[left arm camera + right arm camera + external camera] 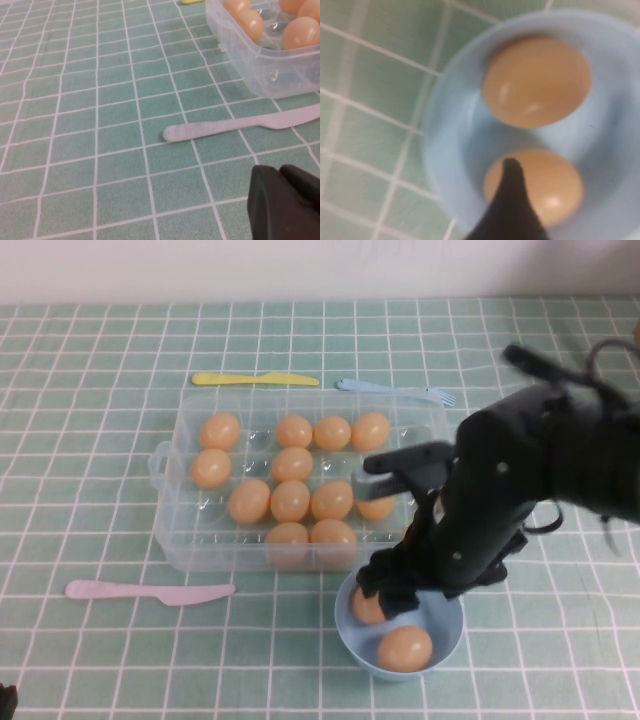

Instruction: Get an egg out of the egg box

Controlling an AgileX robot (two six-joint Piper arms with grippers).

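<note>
High view: right gripper (385,595) over blue bowl (345,625), 6 o'clock of egg box (170,510); grip state indeterminable. Egg (368,608) beneath it in bowl. Advice: lift straight, avoid nudging. Left gripper (285,205) parked, closed.

Fifteen eggs (290,500), one box (172,532), one bowl (448,640)

egg box (180,530) clear colourless plastic, glossy, moulded wells; eggs in it smooth tan-orange, slight sheen; the eggs (536,82) in the bowl (445,150) smooth, shiny highlights; bowl light-blue, smooth plastic look; tablecloth (100,125) green check, matt, cloth-like; pink knife (235,127), yellow knife (254,379), blue fork (395,390) matt plastic; right gripper (392,590) over the bowl, left gripper (287,205) raised above the table, both matt black
</note>
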